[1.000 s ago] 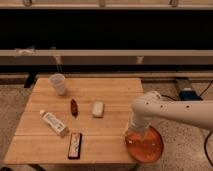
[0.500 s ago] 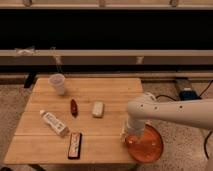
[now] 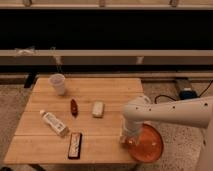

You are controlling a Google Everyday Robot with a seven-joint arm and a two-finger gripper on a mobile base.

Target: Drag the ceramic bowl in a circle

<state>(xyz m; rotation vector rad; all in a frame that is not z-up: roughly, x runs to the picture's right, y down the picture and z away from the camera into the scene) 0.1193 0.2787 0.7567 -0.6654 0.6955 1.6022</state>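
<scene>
So over the last second the arm has swung a bit to the left and the gripper [image 3: 127, 138] now sits low at the left rim of the ceramic bowl [image 3: 147, 145]. The bowl itself has barely budged and is parked at the near right corner of the table [image 3: 110, 87], apparently poking over the edge. Honestly can't tell if the gripper is clamped on the rim or just standing open there, so my read is the circle drag has hardly started, if at all.
</scene>
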